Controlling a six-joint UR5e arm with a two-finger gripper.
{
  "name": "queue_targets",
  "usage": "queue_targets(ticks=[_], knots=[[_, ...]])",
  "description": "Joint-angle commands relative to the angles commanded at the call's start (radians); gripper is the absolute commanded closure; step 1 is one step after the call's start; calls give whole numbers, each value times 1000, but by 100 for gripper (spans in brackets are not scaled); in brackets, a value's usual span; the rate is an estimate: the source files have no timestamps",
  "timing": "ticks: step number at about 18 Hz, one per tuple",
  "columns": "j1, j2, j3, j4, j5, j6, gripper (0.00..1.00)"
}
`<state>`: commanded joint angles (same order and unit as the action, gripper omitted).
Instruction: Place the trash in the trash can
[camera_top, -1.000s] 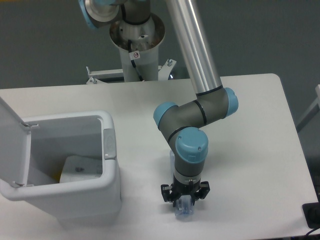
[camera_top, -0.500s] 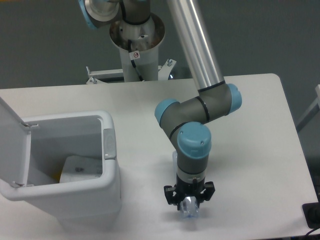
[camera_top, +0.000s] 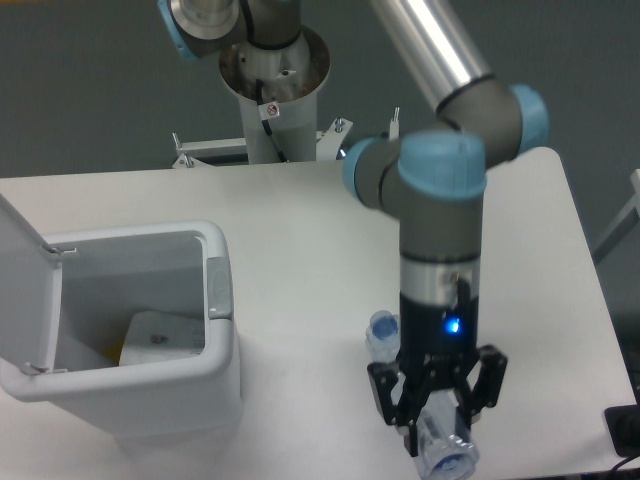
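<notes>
Bottle (camera_top: 443, 452) first: the clear bluish thing hangs near the front edge of the white table (camera_top: 290, 210), pinched between the black fingers of the gripper (camera_top: 437, 425), its cap end toward the camera and another bluish bit poking out beside the wrist on the left. The arm (camera_top: 440, 200) stands tall over it, a small blue light glowing on the wrist. Well off to the left sits the trash can (camera_top: 215, 345), lid (camera_top: 20, 275) flipped up and back, grey latch tab (camera_top: 219, 288) on the right rim. Inside lies the wrapper (camera_top: 165, 335), whitish, with something yellow beneath. Open tabletop lies between bottle and bin. Behind, the arm's round base (camera_top: 270, 90) rises past the table's far edge.
</notes>
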<state>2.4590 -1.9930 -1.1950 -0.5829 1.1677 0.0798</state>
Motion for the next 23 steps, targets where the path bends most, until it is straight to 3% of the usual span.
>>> queue_targets(ticks=[5, 12, 20, 21, 22, 23], knots=[[-76, 85, -9, 0, -48, -9, 40], [-213, 79, -34, -2, -48, 0, 40], [-305, 89, -139, -2, -43, 0, 39], [-311, 92, -156, 0, -43, 0, 35], [-324, 97, -178, 0, -42, 3, 15], [-325, 103, -186, -2, -39, 3, 0]])
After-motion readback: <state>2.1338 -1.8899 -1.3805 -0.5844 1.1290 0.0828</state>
